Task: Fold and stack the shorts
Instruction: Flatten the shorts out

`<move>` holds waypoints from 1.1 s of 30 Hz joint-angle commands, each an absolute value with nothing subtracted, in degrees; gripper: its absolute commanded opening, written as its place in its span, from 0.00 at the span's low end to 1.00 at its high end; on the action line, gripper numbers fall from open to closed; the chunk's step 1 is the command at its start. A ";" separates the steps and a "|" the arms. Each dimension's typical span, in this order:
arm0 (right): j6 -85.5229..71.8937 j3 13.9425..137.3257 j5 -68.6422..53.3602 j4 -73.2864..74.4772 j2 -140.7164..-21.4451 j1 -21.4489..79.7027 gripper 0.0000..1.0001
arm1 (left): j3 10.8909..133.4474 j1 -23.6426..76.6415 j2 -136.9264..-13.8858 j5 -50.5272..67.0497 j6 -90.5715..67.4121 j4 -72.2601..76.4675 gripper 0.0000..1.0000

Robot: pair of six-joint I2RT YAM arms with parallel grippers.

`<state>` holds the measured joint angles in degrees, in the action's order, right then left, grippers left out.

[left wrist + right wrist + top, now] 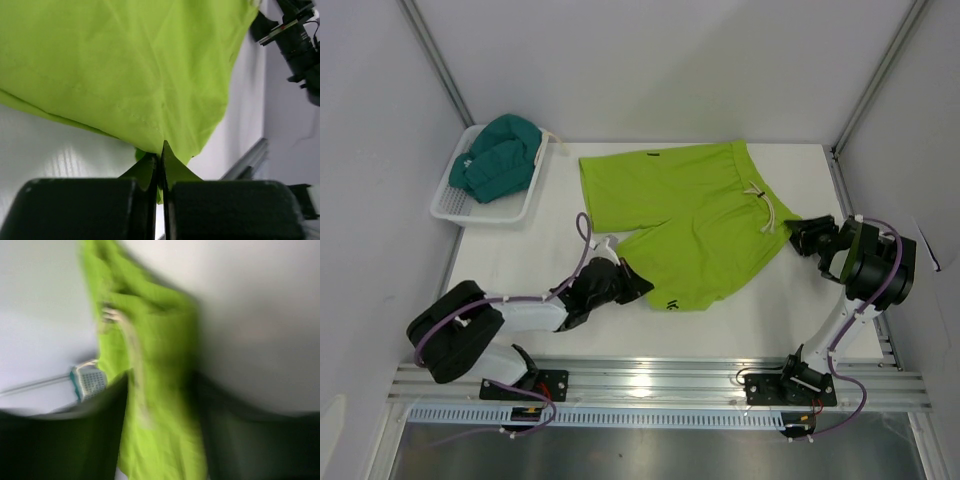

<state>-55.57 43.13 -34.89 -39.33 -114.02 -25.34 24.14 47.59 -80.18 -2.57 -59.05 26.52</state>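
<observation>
Left claw [638, 286] is clamped on the lime green shorts [690, 215] at the lower hem, mid-frame. Right claw [798, 238] sits by the waistband (open). Teal shorts [500, 155] are upper left in the basket [448, 206].

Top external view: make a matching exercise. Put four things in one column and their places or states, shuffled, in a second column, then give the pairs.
Column one
1. lime green fabric shorts
2. dark teal fabric shorts
3. left end effector
4. right end effector

Column two
A. bunched in the white plastic mesh basket
B. at the green waistband edge
C. spread out on the white table
D. shut, pinching a green leg corner

Pairs: 1-C, 2-A, 3-D, 4-B
</observation>
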 commanded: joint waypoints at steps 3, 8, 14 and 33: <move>-51.51 43.95 -32.96 -34.64 -110.31 -25.05 0.85 | 25.84 39.48 -81.56 13.00 -67.41 35.41 0.00; -46.15 42.63 -27.45 -21.74 -101.44 -24.00 0.99 | 28.48 37.97 -85.60 16.17 -68.64 37.79 0.00; -41.67 36.76 -24.08 -8.01 -89.94 -25.84 0.99 | 28.65 37.71 -90.69 17.14 -72.24 43.76 0.00; -39.64 26.98 -25.49 3.77 -65.23 -11.01 0.85 | 28.29 37.00 -78.50 7.84 -66.10 18.75 0.00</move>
